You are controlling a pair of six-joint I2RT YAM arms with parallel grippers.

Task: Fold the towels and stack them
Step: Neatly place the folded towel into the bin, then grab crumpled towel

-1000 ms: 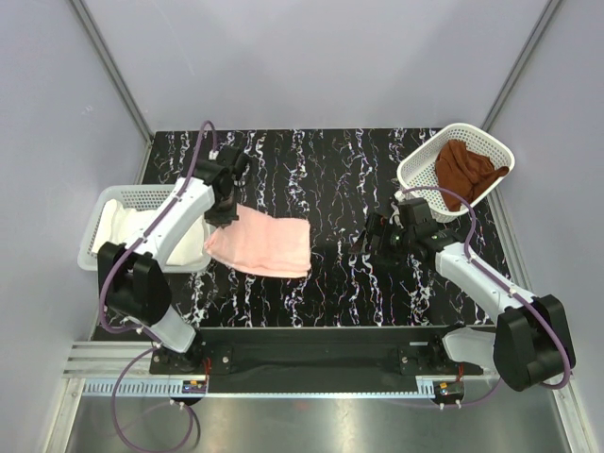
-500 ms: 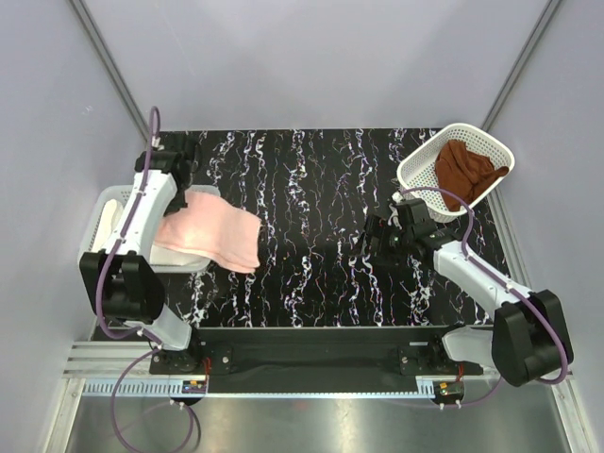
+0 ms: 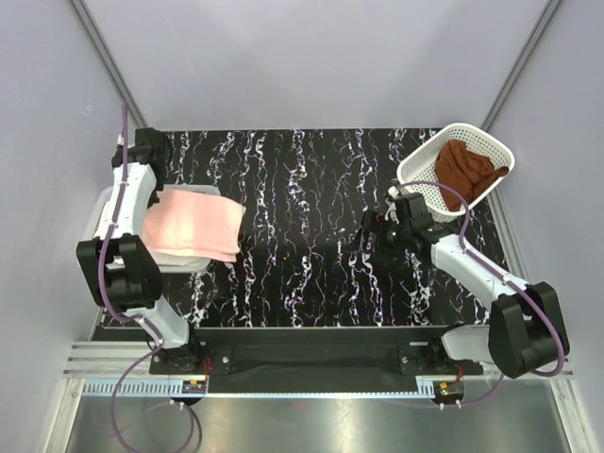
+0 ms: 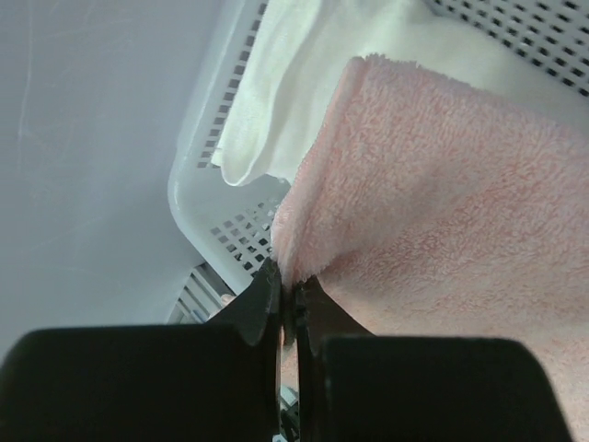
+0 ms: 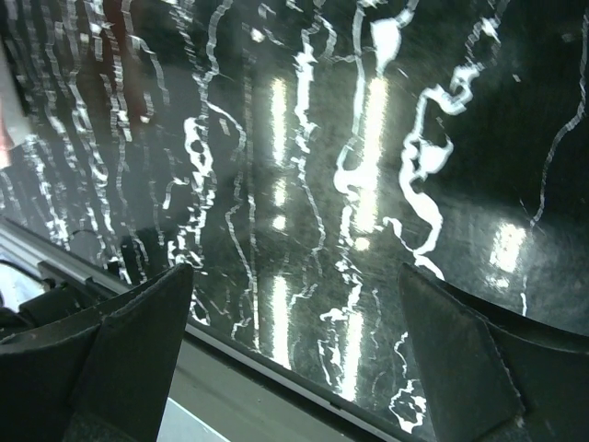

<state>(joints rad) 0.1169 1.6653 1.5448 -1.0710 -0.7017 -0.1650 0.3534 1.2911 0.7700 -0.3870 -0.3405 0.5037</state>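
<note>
The pale pink towel [image 3: 193,225] is folded flat and lies over the white left basket [image 3: 102,203], its right part hanging past the basket rim above the table. My left gripper [image 3: 159,189] is shut on its far left corner. In the left wrist view the gripper [image 4: 287,281] pinches the pink towel's [image 4: 442,203] edge, with the white towel [image 4: 294,64] in the basket [image 4: 207,184] beneath it. The rust-brown towel [image 3: 467,170] lies crumpled in the back right basket [image 3: 412,179]. My right gripper [image 3: 370,236] [image 5: 294,276] hangs open and empty over the table.
The black marbled table [image 3: 302,189] lies between the two baskets. Its near edge and a metal rail [image 5: 230,368] show in the right wrist view. Grey walls close in on the left, back and right. The right basket is tilted against the back right corner.
My left arm has swung left, carrying the pink towel off the table and over the left basket. The right arm has barely shifted and stays open.
</note>
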